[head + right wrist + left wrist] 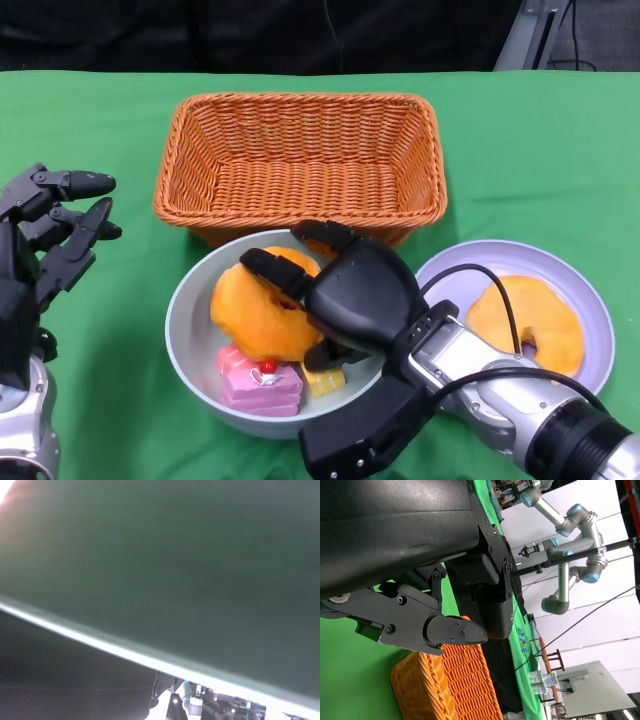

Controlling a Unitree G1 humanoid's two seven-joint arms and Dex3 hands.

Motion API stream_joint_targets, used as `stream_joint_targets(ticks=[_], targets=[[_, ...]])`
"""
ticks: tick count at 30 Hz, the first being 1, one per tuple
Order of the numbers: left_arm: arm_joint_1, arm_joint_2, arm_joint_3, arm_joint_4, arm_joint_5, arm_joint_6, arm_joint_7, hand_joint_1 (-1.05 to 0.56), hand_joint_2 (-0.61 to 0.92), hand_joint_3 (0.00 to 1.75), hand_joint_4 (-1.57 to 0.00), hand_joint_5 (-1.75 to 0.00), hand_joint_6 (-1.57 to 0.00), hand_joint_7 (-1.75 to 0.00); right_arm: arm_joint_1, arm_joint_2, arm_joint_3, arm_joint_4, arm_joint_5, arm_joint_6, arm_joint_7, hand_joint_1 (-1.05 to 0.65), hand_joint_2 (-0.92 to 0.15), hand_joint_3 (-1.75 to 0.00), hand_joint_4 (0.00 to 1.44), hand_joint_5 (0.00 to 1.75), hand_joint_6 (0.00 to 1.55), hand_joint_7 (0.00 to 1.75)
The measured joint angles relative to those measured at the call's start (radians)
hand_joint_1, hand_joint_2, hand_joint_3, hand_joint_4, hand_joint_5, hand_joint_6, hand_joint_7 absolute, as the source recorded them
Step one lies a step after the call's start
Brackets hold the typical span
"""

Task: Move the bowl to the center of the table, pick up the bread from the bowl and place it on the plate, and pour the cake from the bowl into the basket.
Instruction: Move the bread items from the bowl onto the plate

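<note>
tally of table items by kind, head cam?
Basket: 1
Bowl: 1
Plate: 1
Bread: 2, one in the bowl, one on the plate
Cake: 3, purple, pink and yellow
Total: 8

No words, numbers or signs can be read in any view. The basket [300, 160], bowl [190, 330], plate [590, 310] and hands show no labels or brand names.
</note>
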Motion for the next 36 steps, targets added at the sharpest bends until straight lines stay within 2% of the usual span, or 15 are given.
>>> stream_joint_targets(ticks=[7,16,17,20,21,26,36], targets=[[0.000,0.000,0.000,0.000,-0.002,0.003,-0.005,-0.23,0.92,0.25,-0.83,-1.20,-0.86,-0.82,-0.002,0.004,0.011,0.053,0.020,-0.046,-0.106,-0.83,-0.91,-0.01,0.78,0.09,0.59,0.04],[0.000,0.000,0.000,0.000,0.006,0.000,0.011,-0.22,0.92,0.25,-0.83,-1.21,-0.87,-0.83,-0.005,0.016,0.048,0.124,0.024,-0.067,-0.238,-0.71,-0.85,0.00,0.95,0.14,0.78,0.06],[0.000,0.000,0.001,0.000,0.006,0.000,0.011,-0.22,0.92,0.26,-0.82,-1.21,-0.87,-0.83,-0.006,0.017,0.051,0.131,0.025,-0.070,-0.247,-0.69,-0.85,0.00,0.92,0.25,0.82,0.05],[0.000,0.000,0.001,-0.002,0.006,-0.001,0.014,-0.22,0.92,0.25,-0.82,-1.21,-0.86,-0.84,-0.016,0.019,0.053,0.144,0.032,-0.088,-0.260,-0.64,-0.85,0.00,0.63,0.90,0.89,0.03],[0.000,0.000,0.001,-0.004,0.006,-0.001,0.015,-0.22,0.92,0.25,-0.82,-1.21,-0.86,-0.84,-0.021,0.019,0.053,0.146,0.036,-0.095,-0.263,-0.63,-0.84,0.00,0.59,0.98,0.90,0.03],[0.000,0.000,0.001,-0.008,0.006,-0.004,0.024,-0.21,0.92,0.26,-0.82,-1.22,-0.86,-0.85,-0.037,0.021,0.066,0.168,0.044,-0.115,-0.286,-0.60,-0.84,0.00,0.55,1.10,0.92,0.04],[0.000,0.000,0.001,-0.008,0.005,-0.006,0.024,-0.22,0.92,0.25,-0.83,-1.22,-0.86,-0.85,-0.053,0.026,0.097,0.205,0.050,-0.119,-0.339,-0.55,-0.86,0.00,0.51,1.18,0.91,0.03]])
